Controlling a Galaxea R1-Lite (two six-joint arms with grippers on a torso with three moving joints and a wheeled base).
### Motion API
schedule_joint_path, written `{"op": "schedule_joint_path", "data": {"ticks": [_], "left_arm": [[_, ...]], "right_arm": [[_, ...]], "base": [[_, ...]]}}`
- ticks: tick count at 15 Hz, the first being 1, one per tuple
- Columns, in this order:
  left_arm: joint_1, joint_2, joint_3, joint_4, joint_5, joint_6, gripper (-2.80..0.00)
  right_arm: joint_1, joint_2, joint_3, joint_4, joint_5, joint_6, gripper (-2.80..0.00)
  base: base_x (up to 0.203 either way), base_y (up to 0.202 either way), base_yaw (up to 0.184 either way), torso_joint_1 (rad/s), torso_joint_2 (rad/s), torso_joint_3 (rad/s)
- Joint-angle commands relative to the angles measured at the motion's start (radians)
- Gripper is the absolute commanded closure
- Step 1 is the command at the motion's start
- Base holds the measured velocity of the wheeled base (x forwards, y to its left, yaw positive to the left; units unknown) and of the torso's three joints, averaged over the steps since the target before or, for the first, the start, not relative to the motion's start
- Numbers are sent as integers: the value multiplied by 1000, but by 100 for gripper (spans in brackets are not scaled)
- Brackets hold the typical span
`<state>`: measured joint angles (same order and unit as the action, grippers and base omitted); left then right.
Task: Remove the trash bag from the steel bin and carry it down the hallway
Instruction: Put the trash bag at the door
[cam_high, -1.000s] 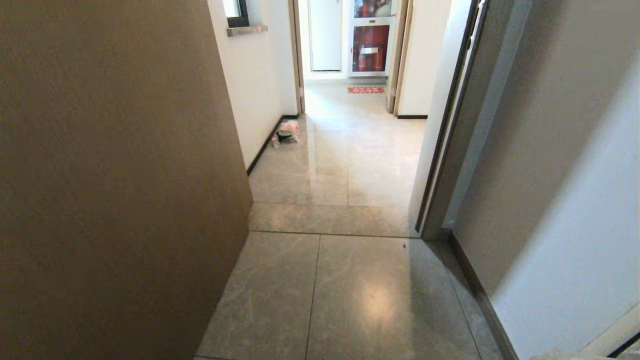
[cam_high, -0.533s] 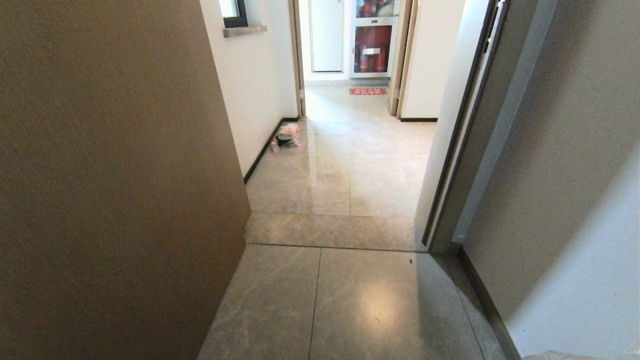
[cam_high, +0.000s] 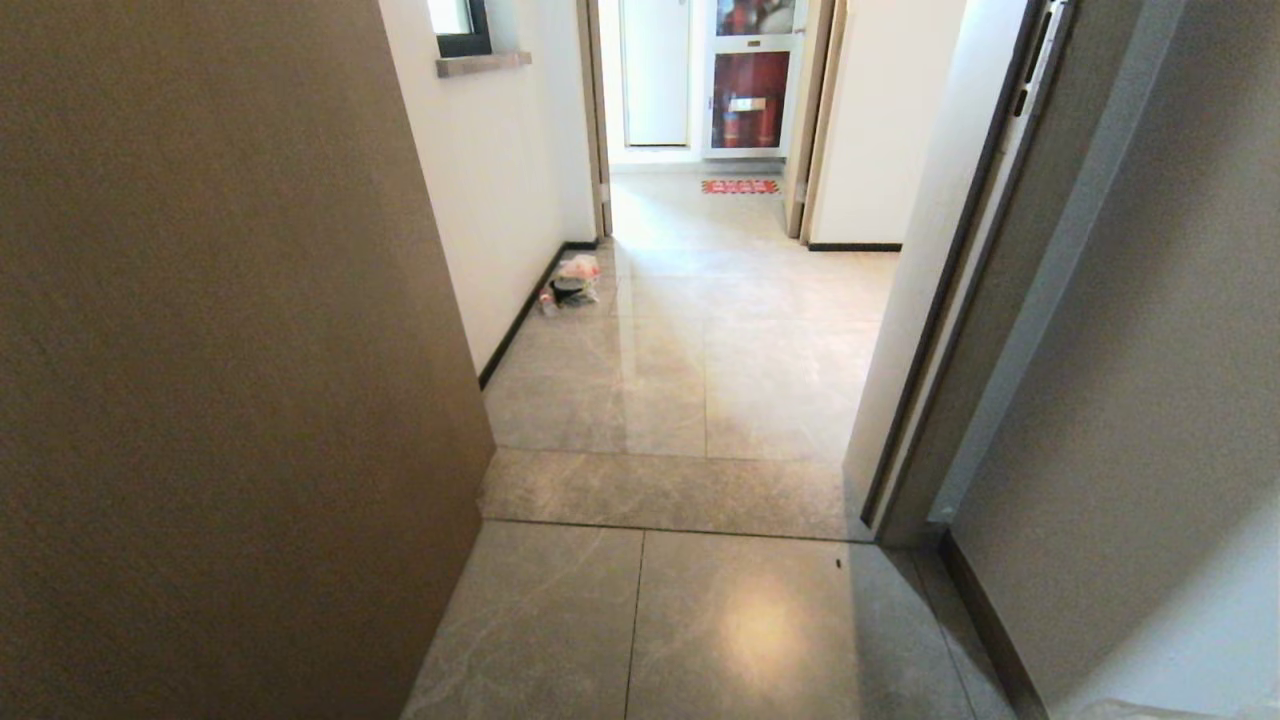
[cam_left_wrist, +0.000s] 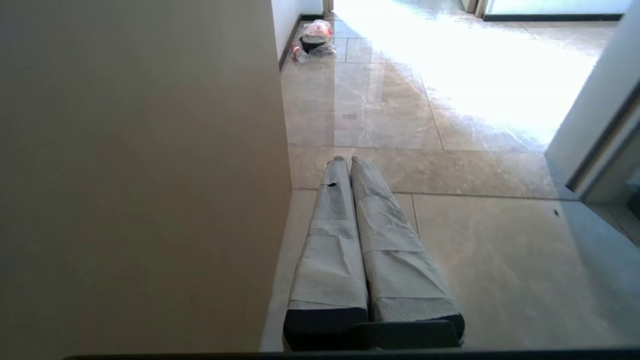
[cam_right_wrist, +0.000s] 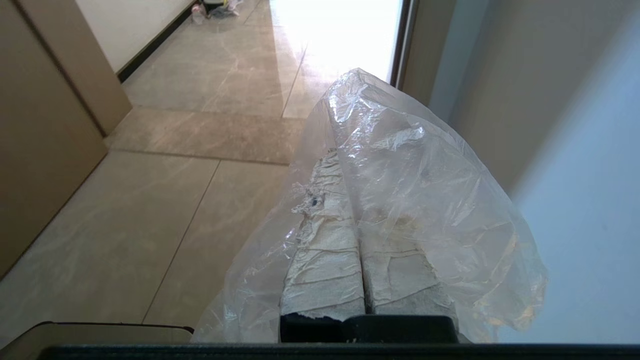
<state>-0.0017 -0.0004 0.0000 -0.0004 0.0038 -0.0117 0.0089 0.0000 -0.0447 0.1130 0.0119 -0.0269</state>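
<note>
Clear bag clamped in the right arm, at the doorway to the tiled corridor.

A brown panel (cam_high: 220, 360) fills the left side of the head view; beside its edge the left gripper (cam_left_wrist: 346, 161) hangs empty over the tiles, its two wrapped jaws pressed together. Beyond the panel, the hallway (cam_high: 690, 370) of glossy beige-grey tiles runs ahead, with a small heap of bags (cam_high: 573, 280) against the left wall's dark baseboard, well beyond the panel. Right of the panel, across the floor, stands a grey door frame (cam_high: 950, 330). There the right gripper (cam_right_wrist: 350, 155) has its jaws closed on the trash bag (cam_right_wrist: 415, 200), whose thin clear plastic drapes over both wrapped fingers (cam_right_wrist: 325, 260) and hangs down by the pale right wall.
</note>
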Motion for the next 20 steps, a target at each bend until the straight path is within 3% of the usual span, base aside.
{"op": "schedule_joint_path", "data": {"ticks": [1, 20], "left_arm": [[0, 0, 2, -1, 1, -1, 0], [0, 0, 0, 2, 1, 1, 0]], "right_arm": [[0, 2, 0, 1, 0, -1, 0], [0, 2, 0, 1, 0, -1, 0]], "base": [[194, 0, 0, 5, 1, 1], [192, 0, 1, 4, 1, 3]]}}
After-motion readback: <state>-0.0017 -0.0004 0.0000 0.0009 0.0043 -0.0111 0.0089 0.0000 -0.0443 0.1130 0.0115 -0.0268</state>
